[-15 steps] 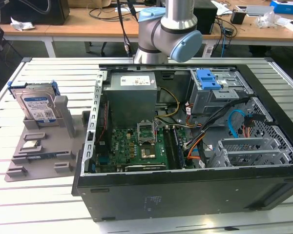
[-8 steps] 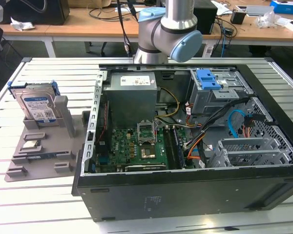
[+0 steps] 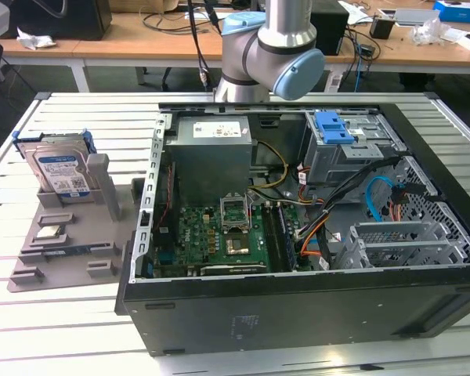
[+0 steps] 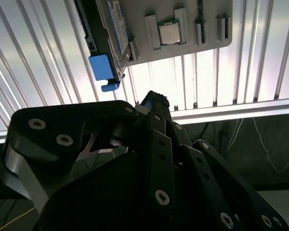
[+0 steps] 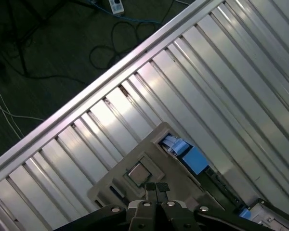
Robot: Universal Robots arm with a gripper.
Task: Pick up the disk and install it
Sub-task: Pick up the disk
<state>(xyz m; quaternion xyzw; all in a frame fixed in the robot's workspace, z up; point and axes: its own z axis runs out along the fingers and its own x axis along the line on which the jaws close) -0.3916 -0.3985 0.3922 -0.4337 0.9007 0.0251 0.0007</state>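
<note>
Disk stands on edge in grey holder, label outward, print illegible; gripper closed, empty.

Silver arm with pale-blue joint caps; black, screw-studded tool.

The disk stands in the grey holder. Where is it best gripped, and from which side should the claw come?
Probably from above: pinch the disk across its flat faces near the top blue-framed edge. It stands on edge, and the grey holder covers its lower part, leaving the top free.
</note>
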